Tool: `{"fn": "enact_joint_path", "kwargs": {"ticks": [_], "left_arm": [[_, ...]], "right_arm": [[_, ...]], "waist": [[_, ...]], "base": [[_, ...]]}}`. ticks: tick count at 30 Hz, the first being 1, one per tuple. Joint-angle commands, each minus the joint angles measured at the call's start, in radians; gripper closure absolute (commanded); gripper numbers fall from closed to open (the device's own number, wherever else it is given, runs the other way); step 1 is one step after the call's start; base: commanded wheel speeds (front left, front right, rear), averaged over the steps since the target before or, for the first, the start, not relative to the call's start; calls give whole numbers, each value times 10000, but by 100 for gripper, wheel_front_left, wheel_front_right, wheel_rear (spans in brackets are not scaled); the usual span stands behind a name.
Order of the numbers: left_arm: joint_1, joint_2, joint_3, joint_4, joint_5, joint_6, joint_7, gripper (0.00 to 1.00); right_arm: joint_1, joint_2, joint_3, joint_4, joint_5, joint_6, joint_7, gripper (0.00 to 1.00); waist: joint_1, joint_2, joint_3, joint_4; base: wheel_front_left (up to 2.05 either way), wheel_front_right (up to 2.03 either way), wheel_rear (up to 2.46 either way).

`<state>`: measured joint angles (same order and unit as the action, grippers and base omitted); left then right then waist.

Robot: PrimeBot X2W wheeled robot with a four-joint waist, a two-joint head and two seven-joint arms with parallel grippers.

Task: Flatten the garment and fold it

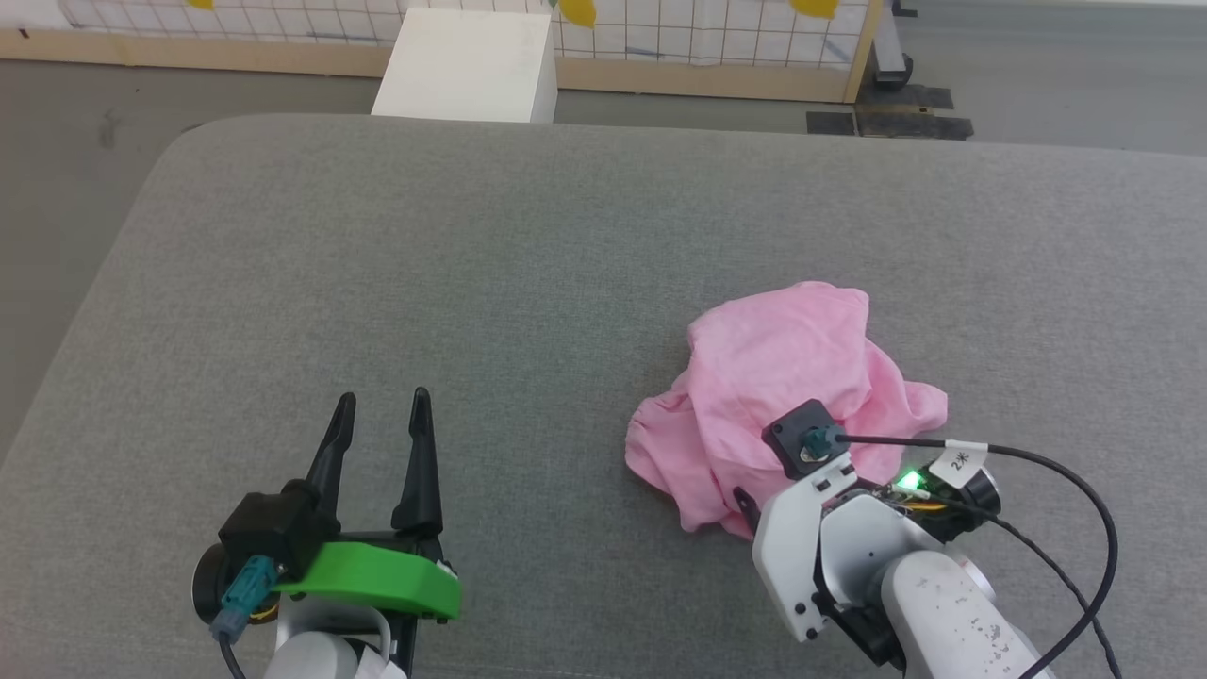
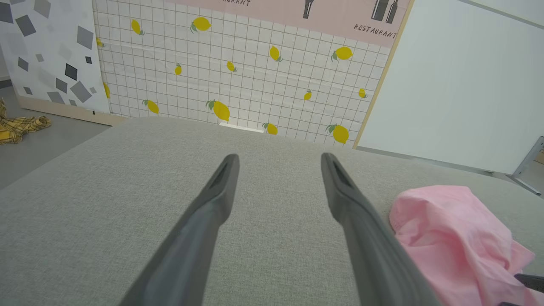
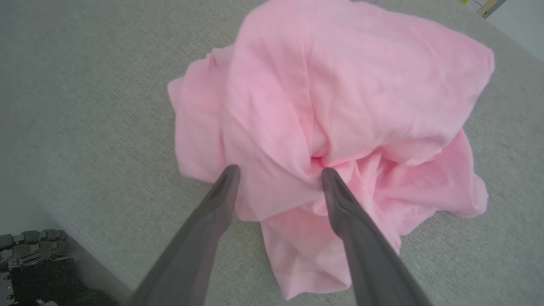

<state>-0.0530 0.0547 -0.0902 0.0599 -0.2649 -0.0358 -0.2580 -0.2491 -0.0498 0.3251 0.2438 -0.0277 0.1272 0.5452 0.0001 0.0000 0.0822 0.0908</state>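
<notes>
A crumpled light pink jersey garment (image 1: 801, 377) lies towards the grey padded bench's (image 1: 471, 283) near edge. The right gripper (image 3: 279, 171) holds its fingers open over it. The left gripper (image 2: 279, 156) has its fingers open too, well aside.

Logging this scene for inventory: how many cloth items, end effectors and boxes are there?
Pink garment: 1
Yellow plaid cloth: 1
End effectors: 2, left end effector and right end effector
White box: 1
Total: 5

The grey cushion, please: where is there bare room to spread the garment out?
Bare cushion lies between the left gripper and the garment, and from both to the far edge. It is crowded at the right gripper, over the garment.
</notes>
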Motion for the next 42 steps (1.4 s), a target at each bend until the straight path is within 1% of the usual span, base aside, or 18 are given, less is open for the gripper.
{"fn": "enact_joint_path", "kwargs": {"ticks": [1, 2, 7, 10, 13, 16, 18, 20, 23, 26, 31, 34, 38, 39, 41, 42], "left_arm": [[-178, -40, -15, -17, 23, -47, -38, 0], [-192, -41, -25, -13, 23, -51, -38, 0], [-230, -43, -122, 67, -28, -40, -38, 0], [-236, -43, -186, 127, -41, -44, -38, 0], [-214, -44, -197, 164, -29, -44, -38, 0], [-147, -44, -159, 165, 9, -49, -38, 0], [-106, -44, -132, 163, 32, -52, -38, 0], [-74, -44, -127, 165, 46, -62, -38, 0], [-41, -44, -145, 180, 62, -83, -38, 0], [-14, -44, -202, 165, 45, -78, -38, 0], [4, -45, -292, 112, -10, -56, -38, 0], [-39, -45, -320, 72, 6, -60, -38, 0], [-179, -45, -342, 19, 42, -66, -38, 0], [-281, -45, -363, -1, 79, -79, -38, 0], [-339, -45, -396, 1, 93, -88, -38, 0], [-370, -45, -416, 13, 91, -99, -38, 0]], "right_arm": [[-159, -4, -81, 55, -64, 35, 59, 83], [-217, -4, -119, 93, -82, 35, 82, 100], [-523, -4, -7, 373, 112, 35, 88, 100], [-759, -4, 48, 314, 504, 35, -380, 100], [-1065, -4, 198, -38, 1232, 35, -1198, 100], [-1631, -4, 551, -597, 1997, 35, -2327, 100], [-2099, -4, 612, -942, 2451, 35, -3040, 100], [-2586, -4, 577, -1206, 2739, 35, -3635, 100], [-3109, -4, 326, -1352, 3038, 35, -4142, 100], [-3203, -4, -191, -937, 2947, 35, -3907, 100], [-2641, -4, -1239, 301, 2389, 35, -3178, 100], [-2275, -4, -2142, 1281, 1900, 35, -2881, 100], [-2124, -4, -3319, 2260, 991, 35, -2850, 100], [-2076, -4, -4111, 2702, 468, 35, -2854, 100], [-2023, -4, -4717, 2880, 124, 35, -2841, 100], [-1973, -4, -4997, 2924, -64, 35, -2878, 73]], "waist": [[-1, 0, 84, 89], [-1, 0, 96, 111], [-1, 0, 61, 177], [-1, 0, -3, 200], [-1, 0, -123, 187], [-1, 0, -229, 119], [-1, 0, -301, 71], [-1, 0, -363, 48], [-1, 0, -473, 47], [-1, 0, -531, 71], [-1, 0, -444, 79], [-1, 0, -268, 45], [-1, 0, -55, 27], [-1, 0, 54, 10], [-1, 0, 108, 8], [-1, 0, 119, 8]], "base": [[0, 0, 0], [0, 0, 0], [0, 0, 0], [0, 0, 0], [0, 0, 0], [0, 0, 0], [0, 0, 0], [0, 0, 0], [0, 0, 0], [0, 0, 0], [0, 0, 0], [0, 0, 0], [0, 0, 0], [0, 0, 0], [0, 0, 0], [0, 0, 0]]}}
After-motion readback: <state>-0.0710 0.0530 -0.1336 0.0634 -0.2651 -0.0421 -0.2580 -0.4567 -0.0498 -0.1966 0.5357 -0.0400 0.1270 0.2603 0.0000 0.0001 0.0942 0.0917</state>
